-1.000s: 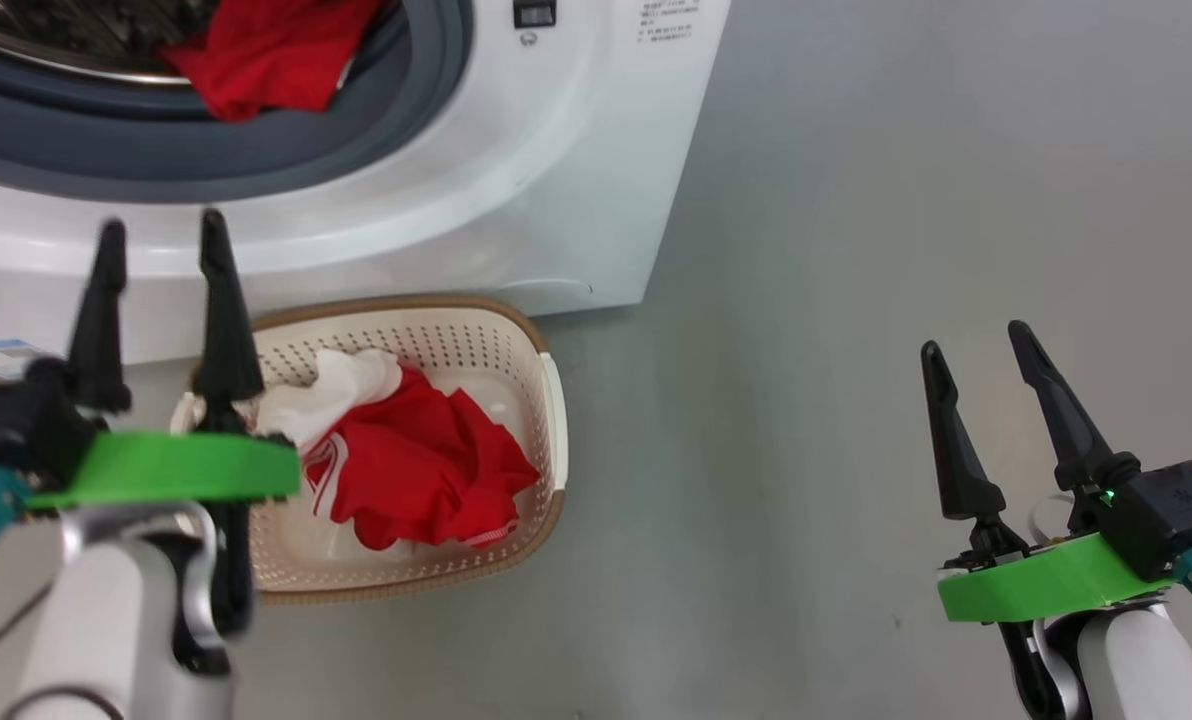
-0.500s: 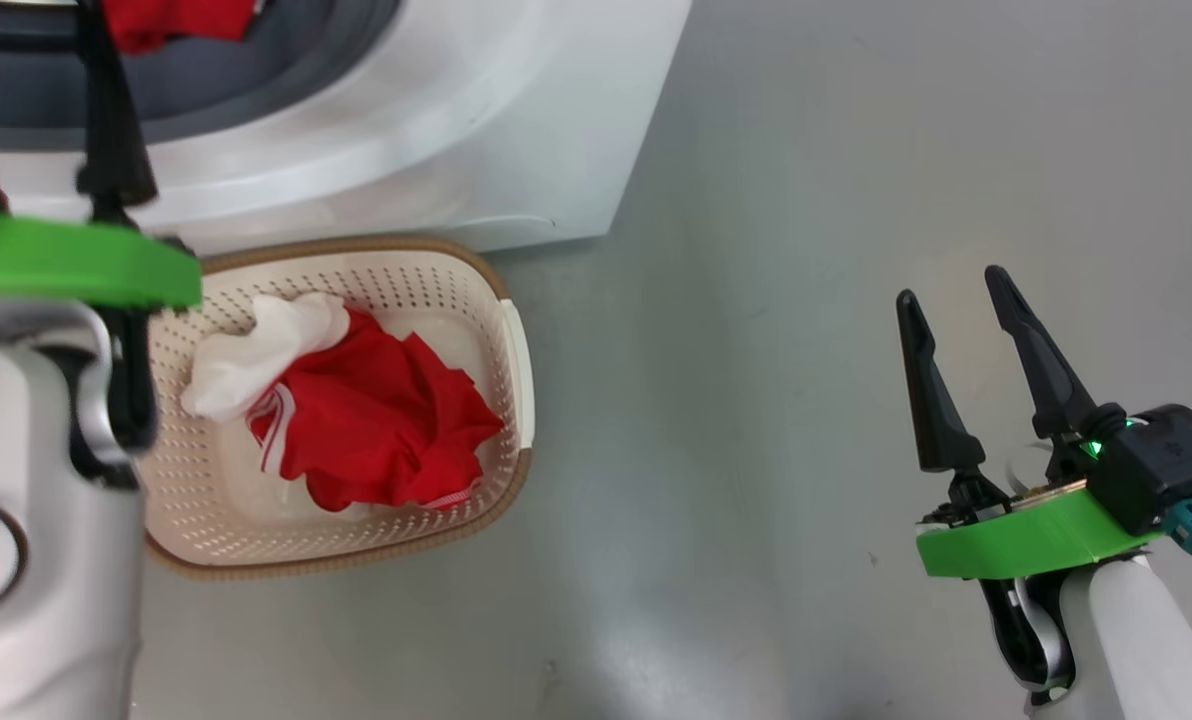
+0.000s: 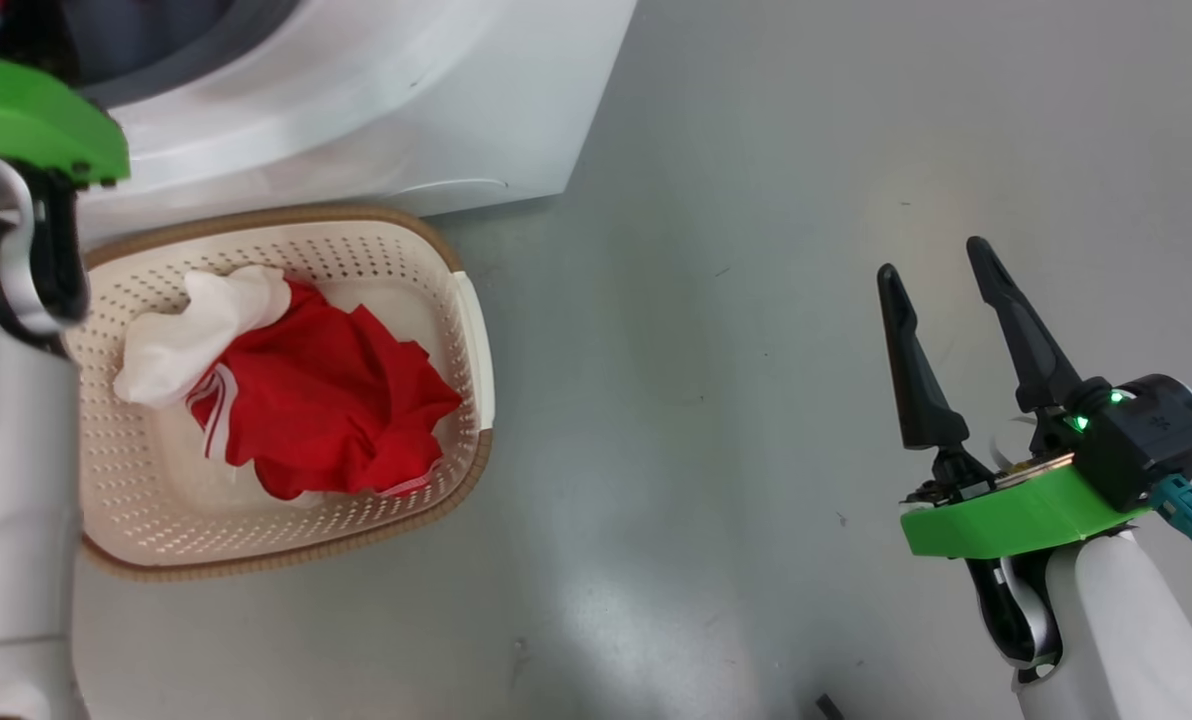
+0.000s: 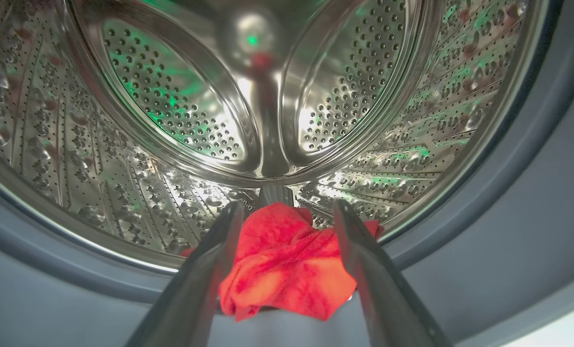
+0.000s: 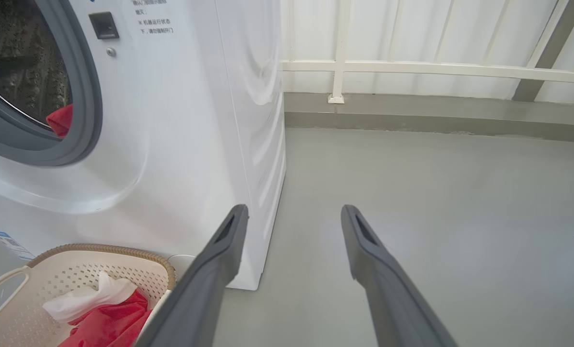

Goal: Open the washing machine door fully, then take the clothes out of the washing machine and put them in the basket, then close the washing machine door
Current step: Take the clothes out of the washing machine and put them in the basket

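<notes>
Now the left gripper (image 4: 288,207) is pointing straight into the open mouth of the washing machine (image 3: 376,110), its two fingers standing as wide apart as they go and closing on nothing. A crumpled red garment (image 4: 287,270) is lying just ahead of and between the fingertips, spilling from the lower lip of the steel drum (image 4: 171,96) onto the grey rubber ring (image 4: 508,202). Whether the fingers are brushing the fabric I cannot tell.

The right gripper (image 3: 932,260) is hovering well apart from the machine, over the grey floor (image 3: 716,420), its fingers likewise spread wide and holding nothing. Seen along those fingers, the machine's white side is rising ahead and to their left.

The basket (image 3: 471,330) is sitting on the floor low to the left of the right gripper, just beside the foot of the machine and beneath the left arm. Inside it, red clothes (image 3: 326,410) are lying bunched in the middle, with a white cloth (image 3: 196,330) resting against them on the side nearer the machine
</notes>
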You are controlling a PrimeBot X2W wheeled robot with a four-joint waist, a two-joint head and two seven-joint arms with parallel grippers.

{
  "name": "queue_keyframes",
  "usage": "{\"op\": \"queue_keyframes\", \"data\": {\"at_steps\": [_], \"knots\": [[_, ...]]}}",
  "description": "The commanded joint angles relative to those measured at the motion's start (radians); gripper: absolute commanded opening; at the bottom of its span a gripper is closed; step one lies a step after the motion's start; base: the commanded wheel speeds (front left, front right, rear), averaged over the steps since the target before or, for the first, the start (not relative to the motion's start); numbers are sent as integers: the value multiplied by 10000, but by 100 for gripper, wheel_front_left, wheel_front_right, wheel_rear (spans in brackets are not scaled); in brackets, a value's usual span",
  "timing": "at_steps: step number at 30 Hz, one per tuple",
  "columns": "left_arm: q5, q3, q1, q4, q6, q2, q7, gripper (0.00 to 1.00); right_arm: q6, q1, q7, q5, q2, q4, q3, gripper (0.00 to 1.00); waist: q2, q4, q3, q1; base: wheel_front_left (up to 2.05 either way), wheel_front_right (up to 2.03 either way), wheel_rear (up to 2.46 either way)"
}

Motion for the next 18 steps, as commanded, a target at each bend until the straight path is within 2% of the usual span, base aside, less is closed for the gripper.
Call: {"op": "queue_keyframes", "data": {"at_steps": [1,8,18], "knots": [[-17,140,-229,-106,-106,486,14,100,48,11,-65,9,-75,-177,273,100,-1,-62,43,0,0,0,0],[-24,-29,-1401,1558,-201,626,357,100,48,-92,-65,-22,-75,-88,533,100,-1,-324,126,0,0,0,0],[91,-263,-2369,3621,-14,1030,1441,100,48,-215,-65,92,-75,6,913,100,-1,-738,252,0,0,0,0]]}}
